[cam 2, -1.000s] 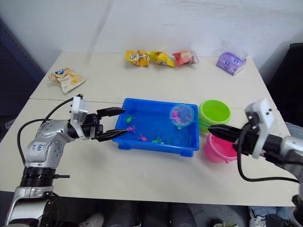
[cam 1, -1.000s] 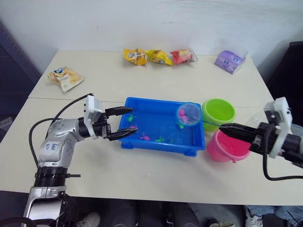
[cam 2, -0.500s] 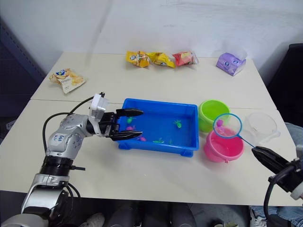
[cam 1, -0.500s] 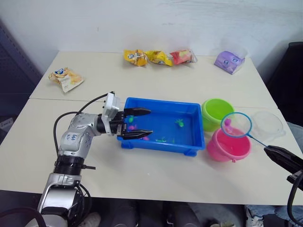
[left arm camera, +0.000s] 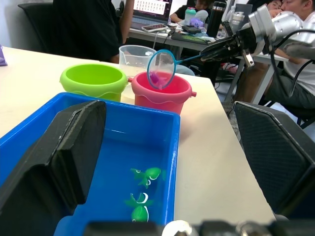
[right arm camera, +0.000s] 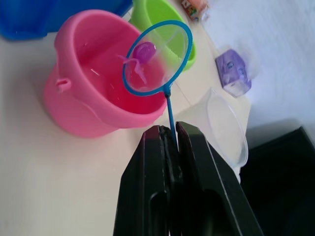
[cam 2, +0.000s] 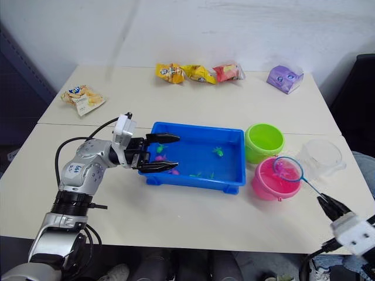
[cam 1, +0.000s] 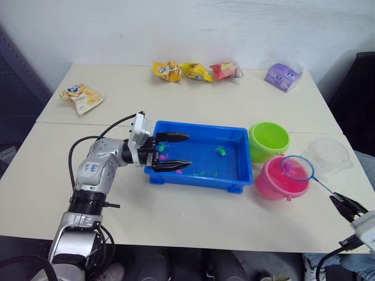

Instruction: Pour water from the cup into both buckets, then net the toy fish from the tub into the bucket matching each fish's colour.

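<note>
Your right gripper (right arm camera: 170, 135) jaws are clamped on the net (right arm camera: 156, 59) handle, the hoop above the pink bucket (cam 1: 280, 180) with a pink fish (right arm camera: 143, 50) inside. Your left gripper (cam 1: 176, 151) jaws gape empty over the tub (cam 1: 237, 175) end farthest from that bucket. Beside it stand the green bucket (cam 1: 269, 139) and cup (cam 1: 328, 155).

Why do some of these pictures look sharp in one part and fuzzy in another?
In the left wrist view the left hand fingers sit very close and look soft, while the tub and pink bucket are crisp. In the right wrist view the right hand and net are sharp; the purple packet behind is blurred. The head views are evenly lit, with soft shadows.
</note>
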{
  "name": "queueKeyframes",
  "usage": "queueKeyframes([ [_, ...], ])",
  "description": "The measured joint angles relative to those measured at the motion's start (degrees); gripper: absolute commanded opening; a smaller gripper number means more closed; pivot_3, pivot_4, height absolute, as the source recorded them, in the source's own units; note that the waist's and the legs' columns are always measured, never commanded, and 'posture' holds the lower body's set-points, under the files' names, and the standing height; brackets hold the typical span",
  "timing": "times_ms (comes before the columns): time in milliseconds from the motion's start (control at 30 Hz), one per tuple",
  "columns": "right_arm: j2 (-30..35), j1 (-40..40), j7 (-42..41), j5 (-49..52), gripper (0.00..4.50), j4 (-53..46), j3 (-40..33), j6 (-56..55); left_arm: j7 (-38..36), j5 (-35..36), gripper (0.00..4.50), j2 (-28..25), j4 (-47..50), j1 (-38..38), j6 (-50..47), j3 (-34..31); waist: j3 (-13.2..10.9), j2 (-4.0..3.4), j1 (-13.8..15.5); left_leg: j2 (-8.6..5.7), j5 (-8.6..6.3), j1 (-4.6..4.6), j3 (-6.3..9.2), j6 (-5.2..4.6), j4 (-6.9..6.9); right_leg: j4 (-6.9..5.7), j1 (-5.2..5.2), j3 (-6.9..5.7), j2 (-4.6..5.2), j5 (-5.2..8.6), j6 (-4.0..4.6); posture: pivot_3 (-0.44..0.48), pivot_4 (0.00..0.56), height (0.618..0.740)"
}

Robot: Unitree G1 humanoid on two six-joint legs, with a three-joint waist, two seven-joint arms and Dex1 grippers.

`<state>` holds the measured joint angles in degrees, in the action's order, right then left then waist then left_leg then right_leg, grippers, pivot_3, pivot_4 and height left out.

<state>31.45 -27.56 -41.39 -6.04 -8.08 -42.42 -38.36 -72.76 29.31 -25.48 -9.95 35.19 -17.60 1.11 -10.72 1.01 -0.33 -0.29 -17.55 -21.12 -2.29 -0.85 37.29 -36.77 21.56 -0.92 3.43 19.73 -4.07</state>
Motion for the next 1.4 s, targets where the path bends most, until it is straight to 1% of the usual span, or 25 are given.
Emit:
queueKeyframes([
  [67,3.3,0.5,4.3,-6.3,0.00,3.6,-0.3,-7.9,0.1,0.0,4.44,0.0,0.1,0.0,0.0,0.0,0.0,0.00,0.1,0.00,0.04,0.03,0.03,0.07,-0.02,-0.03,0.00,-0.03,-0.02,0.02,0.03,0.000,0.150,0.740],
  [133,4.1,0.9,6.9,-9.7,0.00,5.2,-0.6,-11.1,0.1,0.0,4.44,0.0,0.1,0.0,0.0,0.0,0.0,0.00,0.2,0.00,0.06,0.03,0.04,0.10,-0.03,-0.05,0.00,-0.04,-0.02,0.03,0.05,0.000,0.150,0.740],
  [200,4.9,2.1,13.3,-16.8,0.00,7.6,-1.8,-17.3,0.4,0.0,4.44,0.0,0.1,0.0,0.0,0.0,0.0,0.00,0.2,0.00,0.06,0.02,0.03,0.10,-0.02,-0.07,0.01,-0.03,-0.02,0.03,0.06,0.000,0.150,0.740],
  [367,6.1,2.5,23.5,-27.4,0.00,8.7,-4.6,-27.9,0.3,-0.2,4.44,-0.2,0.0,0.3,0.3,-0.1,0.0,0.00,0.2,0.00,0.09,0.03,0.03,0.14,0.00,-0.10,0.00,-0.03,-0.03,0.03,0.06,0.000,0.150,0.740],
  [500,5.5,2.0,30.9,-32.8,0.00,10.1,-5.6,-28.8,-2.3,-0.6,4.44,-2.5,-2.1,2.6,1.4,-0.1,0.0,0.00,0.0,0.00,0.16,0.05,0.03,0.21,-0.01,-0.13,0.01,-0.02,-0.05,0.05,0.09,0.000,0.150,0.740],
  [567,5.2,1.7,33.2,-34.2,0.00,10.4,-5.7,-28.3,-3.3,-0.6,4.44,-2.9,-2.1,2.8,1.4,-0.1,0.0,0.00,0.0,0.00,0.16,0.07,0.02,0.21,-0.02,-0.14,0.00,0.00,-0.05,0.06,0.10,0.000,0.150,0.740],
  [667,4.6,0.5,36.7,-35.1,0.00,10.2,-5.7,-27.2,-4.9,-0.6,4.44,-3.0,-2.1,2.7,1.3,0.2,0.0,0.00,0.1,0.00,0.17,0.06,0.03,0.20,-0.02,-0.16,0.00,-0.01,-0.05,0.07,0.13,0.000,0.150,0.740],
  [733,3.9,-0.4,37.2,-33.7,0.00,9.6,-5.2,-24.8,-4.7,-0.5,4.44,-3.0,-1.6,2.4,1.1,0.2,0.0,0.00,0.1,0.00,0.17,0.06,0.03,0.20,-0.02,-0.17,0.00,0.00,-0.05,0.07,0.13,0.000,0.150,0.740],
  [800,3.7,-2.4,36.3,-29.7,0.00,9.3,-3.1,-22.1,-4.3,-0.5,4.44,-3.0,-0.4,1.7,0.6,0.2,0.0,0.00,0.0,0.01,0.17,0.07,0.03,0.19,-0.03,-0.18,0.00,0.00,-0.04,0.07,0.13,0.000,0.150,0.740],
  [833,3.9,-3.8,34.7,-25.8,0.00,8.5,-0.9,-20.2,-4.1,-0.5,4.44,-3.0,0.2,1.2,0.4,0.2,0.0,0.00,0.0,0.01,0.17,0.07,0.03,0.18,-0.04,-0.19,0.00,0.00,-0.04,0.07,0.13,0.000,0.150,0.740],
  [867,4.4,-5.4,31.9,-19.0,0.00,6.3,2.9,-16.7,-4.0,-0.5,4.44,-3.1,0.5,0.6,0.1,0.1,0.0,0.00,-0.3,0.03,0.18,0.10,0.03,0.17,-0.03,-0.22,-0.02,0.01,-0.05,0.07,0.13,0.000,0.150,0.740],
  [900,4.8,-5.6,30.2,-14.6,0.00,4.5,4.8,-14.6,-3.9,-0.5,4.44,-3.4,0.5,0.1,0.0,0.1,0.0,0.00,-0.6,0.03,0.20,0.10,0.03,0.14,-0.01,-0.27,-0.02,0.02,-0.04,0.07,0.13,0.000,0.150,0.740],
  [1000,8.6,-5.7,24.3,1.5,0.00,-1.6,9.0,-5.0,-3.5,-0.5,4.44,-4.2,0.5,0.0,-0.1,-0.1,0.0,0.00,-1.3,0.03,0.21,0.15,0.04,0.09,0.06,-0.35,-0.07,0.02,-0.01,0.06,0.12,0.000,0.150,0.740],
  [1033,10.3,-5.3,21.9,8.5,0.00,-4.3,10.5,-0.4,-3.4,-0.5,4.44,-4.6,0.5,-0.2,-0.1,-0.2,0.0,0.00,-1.4,0.04,0.21,0.19,0.04,0.09,0.05,-0.38,-0.10,0.02,-0.01,0.06,0.12,0.000,0.150,0.740],
  [1133,15.2,-0.5,16.1,27.5,0.00,-11.9,14.7,14.9,-2.0,-0.6,4.44,-4.7,0.2,-0.5,0.0,-0.8,0.0,0.00,-1.3,0.05,0.22,0.19,0.10,0.09,0.06,-0.42,-0.09,-0.03,-0.02,0.06,0.12,0.000,0.150,0.740],
  [1167,16.7,1.2,15.1,32.5,0.00,-13.8,15.9,19.7,-1.6,-0.6,4.44,-4.6,0.2,-0.7,0.0,-1.0,0.0,0.00,-1.3,0.05,0.22,0.18,0.11,0.09,0.08,-0.43,-0.09,-0.03,-0.01,0.06,0.12,0.000,0.150,0.740],
  [1233,21.6,6.7,14.0,45.2,0.00,-17.8,19.0,33.4,-0.4,-0.5,4.44,-5.0,0.8,-1.8,0.1,-1.9,0.0,0.00,-1.2,0.06,0.22,0.14,0.16,0.08,0.10,-0.42,-0.07,-0.07,0.00,0.06,0.12,0.000,0.150,0.740],
  [1300,23.8,13.0,13.9,51.6,0.00,-19.0,21.3,42.8,0.2,-0.5,4.44,-6.2,1.6,-3.5,0.1,-2.8,0.0,0.01,-1.1,0.07,0.22,0.03,0.24,0.08,0.11,-0.36,0.00,-0.15,0.00,0.06,0.12,0.000,0.150,0.740],
  [1400,24.9,21.6,15.0,55.9,0.00,-18.6,24.8,53.1,0.7,-0.5,4.44,-7.9,2.4,-4.7,0.1,-4.1,0.0,0.02,-0.9,0.07,0.22,-0.09,0.26,0.07,0.13,-0.30,0.05,-0.21,0.03,0.06,0.12,0.000,0.150,0.740],
])
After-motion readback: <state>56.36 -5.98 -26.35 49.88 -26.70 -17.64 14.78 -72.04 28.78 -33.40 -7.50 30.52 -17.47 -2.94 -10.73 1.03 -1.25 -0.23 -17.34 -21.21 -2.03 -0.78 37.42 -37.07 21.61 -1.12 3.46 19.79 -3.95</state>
